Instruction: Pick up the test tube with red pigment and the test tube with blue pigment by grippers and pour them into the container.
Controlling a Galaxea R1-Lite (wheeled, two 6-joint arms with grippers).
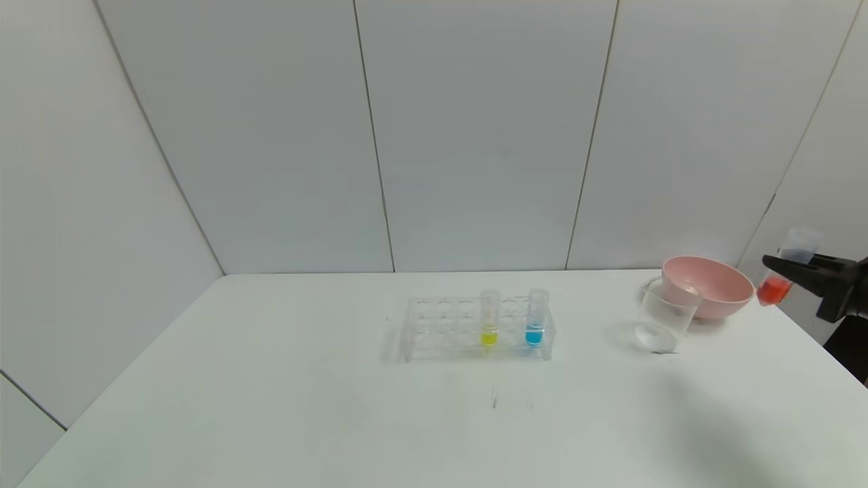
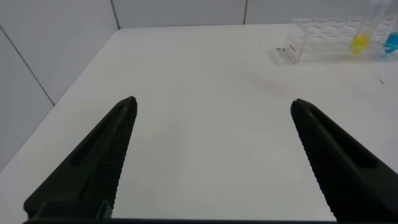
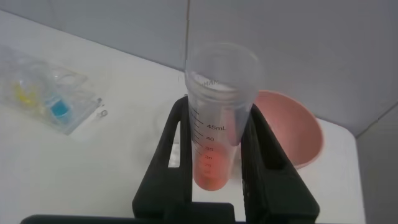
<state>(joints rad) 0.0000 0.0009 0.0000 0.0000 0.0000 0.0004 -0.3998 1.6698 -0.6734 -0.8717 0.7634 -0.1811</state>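
My right gripper is shut on the test tube with red pigment, held tilted in the air at the far right, to the right of the pink bowl. In the right wrist view the tube sits clamped between the fingers, orange-red liquid at its bottom. The test tube with blue pigment stands in the clear rack at mid-table, beside a yellow-liquid tube. The container, a clear glass beaker, stands left of the bowl. My left gripper is open and empty over bare table.
A pink bowl stands right behind the beaker, near the table's far right corner. The rack also shows in the left wrist view and in the right wrist view. Grey wall panels stand behind the white table.
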